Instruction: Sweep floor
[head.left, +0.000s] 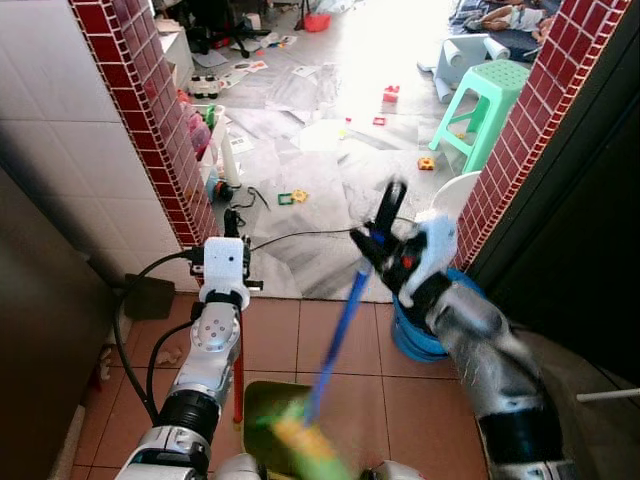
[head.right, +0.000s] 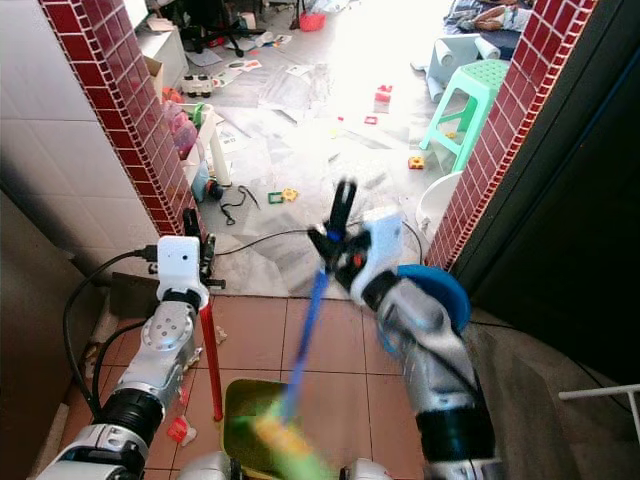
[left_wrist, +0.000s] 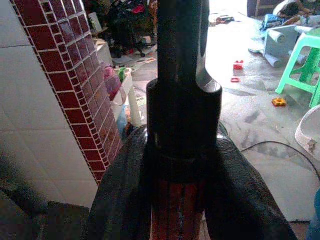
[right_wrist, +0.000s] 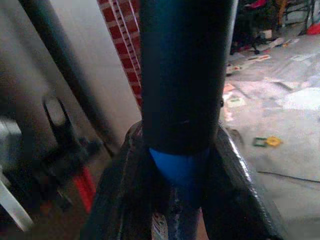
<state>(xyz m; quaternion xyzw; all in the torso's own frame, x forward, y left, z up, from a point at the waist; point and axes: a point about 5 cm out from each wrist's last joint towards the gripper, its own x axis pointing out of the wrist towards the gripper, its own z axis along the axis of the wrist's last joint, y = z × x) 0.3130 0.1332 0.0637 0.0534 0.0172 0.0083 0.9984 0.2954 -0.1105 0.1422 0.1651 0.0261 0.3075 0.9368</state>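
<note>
Lived-in home, doorway onto a cluttered tiled room.

Terracotta floor tiles (head.left: 330, 340) near the camera, grey marbled floor (head.left: 320, 190) past the threshold. Red mosaic trim (head.left: 150, 110) frames the opening on both sides, with white wall tiles on the left. Small toy pieces (head.left: 390, 95) lie scattered on the far floor, near a green plastic stool (head.left: 490, 100), a cable (head.left: 300, 237) and loose papers (head.left: 240, 75). A blue bucket (head.right: 440, 290) sits by the right door edge.

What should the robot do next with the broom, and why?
Probably draw the broom toward the green dustpan. The right end effector is shut on its blue handle and the left end effector holds the dustpan's red handle, with the blurred brush already at the pan.
</note>
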